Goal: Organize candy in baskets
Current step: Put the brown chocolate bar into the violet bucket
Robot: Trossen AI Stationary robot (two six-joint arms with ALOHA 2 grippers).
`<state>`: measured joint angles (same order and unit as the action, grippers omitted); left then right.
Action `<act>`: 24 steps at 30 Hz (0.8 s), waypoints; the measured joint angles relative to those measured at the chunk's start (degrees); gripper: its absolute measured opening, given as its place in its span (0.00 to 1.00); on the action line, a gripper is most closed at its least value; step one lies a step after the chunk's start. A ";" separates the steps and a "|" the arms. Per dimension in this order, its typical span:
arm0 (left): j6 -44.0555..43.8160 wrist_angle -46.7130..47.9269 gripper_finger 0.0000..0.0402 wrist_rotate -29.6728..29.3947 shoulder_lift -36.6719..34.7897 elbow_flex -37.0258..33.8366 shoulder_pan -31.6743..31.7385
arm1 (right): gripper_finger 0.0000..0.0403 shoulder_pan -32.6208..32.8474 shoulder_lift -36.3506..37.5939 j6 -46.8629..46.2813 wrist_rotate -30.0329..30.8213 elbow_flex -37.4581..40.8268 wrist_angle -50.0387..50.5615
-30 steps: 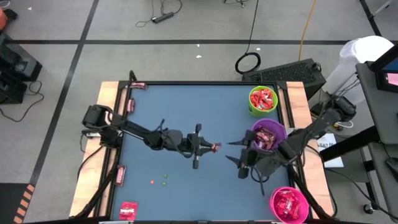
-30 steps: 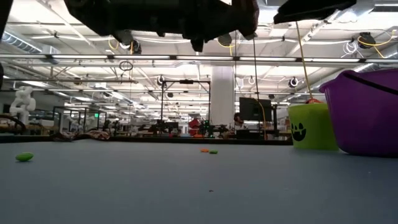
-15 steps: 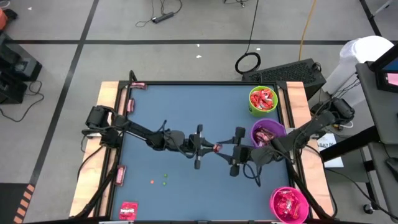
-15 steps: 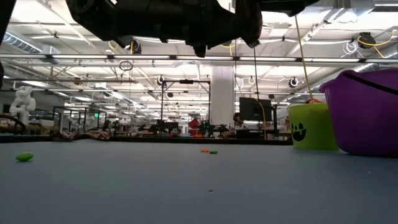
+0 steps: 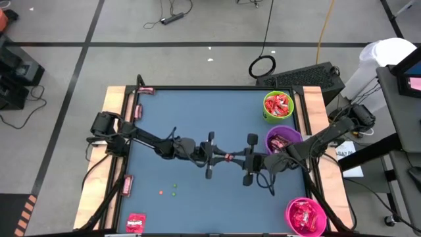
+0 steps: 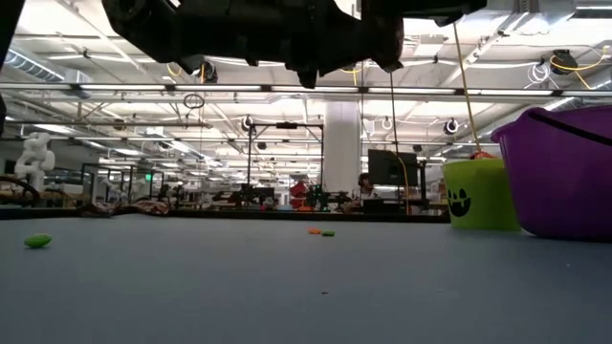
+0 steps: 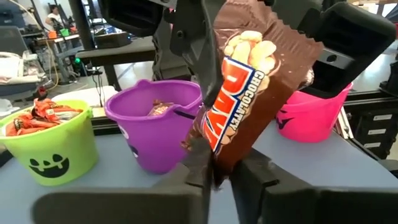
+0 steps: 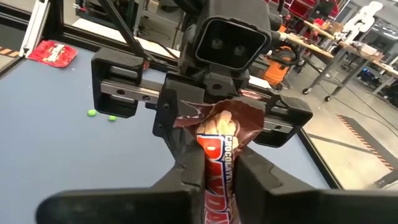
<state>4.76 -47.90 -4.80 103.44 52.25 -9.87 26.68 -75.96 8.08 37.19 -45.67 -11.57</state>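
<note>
Handover is underway above mid-table: your left gripper and right gripper both clamp the brown-wrapped candy bar. Next, release the left and carry it right to the purple plastic basket.

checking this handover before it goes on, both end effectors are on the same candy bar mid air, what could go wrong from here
The left end effector and right end effector both pinch one candy bar above the table. Pulling apart now could tear the wrapper. If both let go, it may drop short of the purple basket.
</note>
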 joint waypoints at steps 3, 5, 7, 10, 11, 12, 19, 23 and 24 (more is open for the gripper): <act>-2.26 1.12 0.21 -0.37 -0.02 0.04 0.00 | 0.14 0.00 0.19 0.04 -0.08 0.00 0.33; -3.06 2.93 0.29 -0.37 -0.04 0.07 0.00 | 0.15 0.03 0.67 -0.04 -0.06 0.00 1.18; -2.97 5.78 0.35 -0.37 -0.02 0.04 -0.04 | 0.15 0.39 1.92 -0.52 0.01 0.00 2.57; -3.00 10.38 0.41 -0.39 -0.02 0.04 -0.44 | 0.13 0.92 4.79 -2.34 0.37 0.00 6.25; -3.02 12.24 0.43 -0.39 -0.02 0.04 -0.54 | 0.13 1.15 5.84 -3.26 0.36 0.00 7.92; -3.14 14.31 0.44 -0.39 -0.02 0.04 -0.61 | 0.13 1.35 6.95 -4.29 0.36 0.00 9.73; -8.99 22.75 0.45 -1.73 -0.02 -0.02 -0.50 | 0.14 1.73 16.65 -16.96 0.27 0.00 29.17; -8.99 22.71 0.45 -1.72 -0.02 -0.02 -0.61 | 0.14 1.70 22.82 -24.86 0.55 0.00 42.74; -8.99 22.59 0.45 -1.73 -0.02 -0.02 -0.59 | 0.14 1.62 24.36 -26.99 0.55 0.00 45.63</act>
<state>-4.23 -25.31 -6.52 103.42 52.23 -10.46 28.29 -51.60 -18.92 37.74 -45.67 34.05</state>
